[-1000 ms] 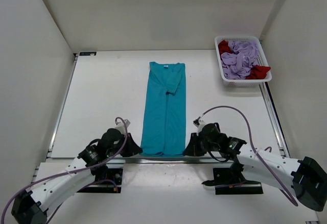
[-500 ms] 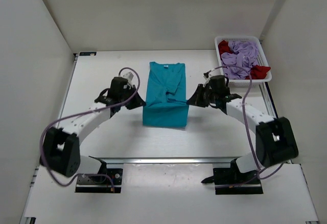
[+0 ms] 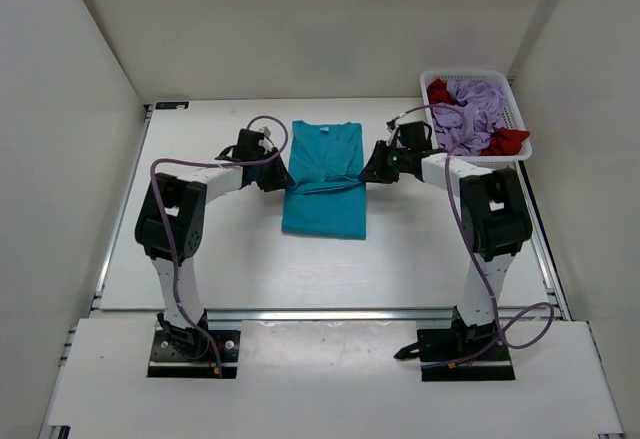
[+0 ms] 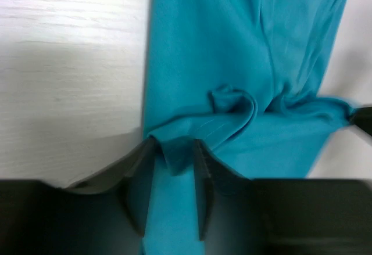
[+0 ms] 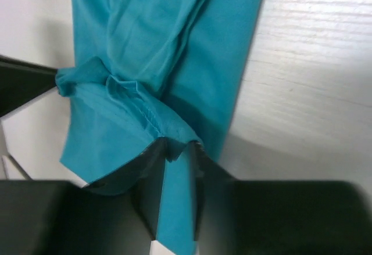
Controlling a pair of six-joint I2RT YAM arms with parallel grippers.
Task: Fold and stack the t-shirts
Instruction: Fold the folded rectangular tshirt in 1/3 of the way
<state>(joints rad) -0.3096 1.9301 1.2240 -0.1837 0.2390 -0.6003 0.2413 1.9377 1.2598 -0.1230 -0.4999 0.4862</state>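
Observation:
The teal-blue t-shirt (image 3: 322, 199) lies mid-table, its lower half doubled up over the upper half. My left gripper (image 3: 283, 181) sits at the shirt's left edge and my right gripper (image 3: 367, 174) at its right edge, both at the turned-up hem. In the left wrist view the jaws of the left gripper (image 4: 174, 150) stand apart, a loose hem corner of the teal shirt (image 4: 232, 46) lying between them. The right gripper (image 5: 177, 147) likewise stands parted, a small tip of the teal shirt (image 5: 145, 28) between its fingers. The lavender t-shirt (image 3: 475, 114) and the red t-shirt (image 3: 508, 141) are bunched in the basket.
The white mesh basket (image 3: 478, 157) stands at the back right corner of the table, just behind my right arm. White walls close in the table on the left, back and right. A metal rail (image 3: 330, 312) runs along the near edge.
Both grippers carried the teal shirt's bottom hem from the near edge up towards the collar, folding it in half. Their jaws, shut on the hem before, have now parted.

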